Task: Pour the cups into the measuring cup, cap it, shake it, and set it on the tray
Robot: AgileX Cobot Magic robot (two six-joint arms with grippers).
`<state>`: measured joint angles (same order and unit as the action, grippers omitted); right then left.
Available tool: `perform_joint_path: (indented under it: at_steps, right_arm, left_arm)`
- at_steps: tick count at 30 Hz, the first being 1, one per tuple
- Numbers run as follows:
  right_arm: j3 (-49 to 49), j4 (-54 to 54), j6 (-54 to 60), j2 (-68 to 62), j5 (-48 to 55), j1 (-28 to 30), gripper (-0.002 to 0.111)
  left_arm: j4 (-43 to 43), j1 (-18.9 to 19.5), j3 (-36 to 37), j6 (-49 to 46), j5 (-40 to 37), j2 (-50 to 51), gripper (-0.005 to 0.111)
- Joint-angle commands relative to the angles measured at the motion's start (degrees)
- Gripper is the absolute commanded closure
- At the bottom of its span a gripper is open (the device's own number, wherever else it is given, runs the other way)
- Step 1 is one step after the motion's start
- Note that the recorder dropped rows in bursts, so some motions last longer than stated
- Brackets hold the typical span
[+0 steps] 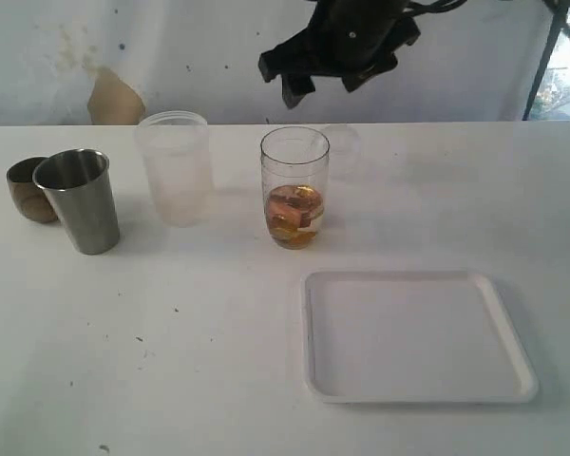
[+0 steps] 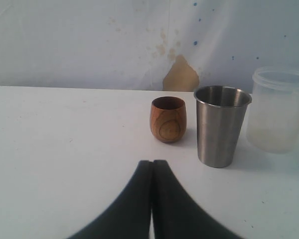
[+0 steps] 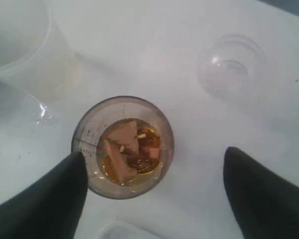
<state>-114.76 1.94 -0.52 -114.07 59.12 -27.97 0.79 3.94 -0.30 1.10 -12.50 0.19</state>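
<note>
Exterior view: the right gripper (image 1: 323, 87) is hovering at top centre, fingers spread, above the filled measuring cup (image 1: 294, 185), probably readying to fetch the dome lid (image 1: 347, 142). The left gripper (image 2: 152, 199) is pressing its fingers together.

Count on table (image 1: 171, 370), 6 items total: 1 steel tumbler (image 1: 81, 204), 1 brown wooden cup (image 1: 24, 193), 1 frosted plastic cup (image 1: 176, 171), 1 clear measuring cup (image 1: 294, 166), 1 small clear dome lid (image 3: 231, 64), 1 white tray (image 1: 418, 337).
</note>
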Motion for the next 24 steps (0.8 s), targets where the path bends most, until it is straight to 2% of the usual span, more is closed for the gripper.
perform_joint_path:
  at_steps: [1, 7, 15, 21, 23, 24]
  right_arm:
    - [-0.01, 1.07, -1.44, 4.12, 2.50, 5.63, 0.038]
    - [1.78, -0.22, -1.30, 4.37, 5.03, 14.49, 0.038]
    - [6.63, -16.85, 8.67, -1.78, -7.35, 21.79, 0.038]
    - [6.82, -28.90, 30.46, -10.25, -9.39, 22.37, 0.038]
    - [6.82, -28.90, 39.61, -12.35, -9.23, 22.37, 0.038]
    - [6.82, -28.90, 49.25, -13.90, -7.90, 22.37, 0.038]
  left_arm:
    - [0.43, 0.23, 0.30, 0.08, 0.50, -0.19, 0.107]
    - [0.43, 0.23, 0.30, 0.08, 0.50, -0.19, 0.107]
    - [0.43, 0.23, 0.30, 0.08, 0.50, -0.19, 0.107]
    - [0.43, 0.23, 0.30, 0.08, 0.50, -0.19, 0.107]
    - [0.43, 0.23, 0.30, 0.08, 0.50, -0.19, 0.107]
    - [0.43, 0.23, 0.30, 0.08, 0.50, -0.19, 0.107]
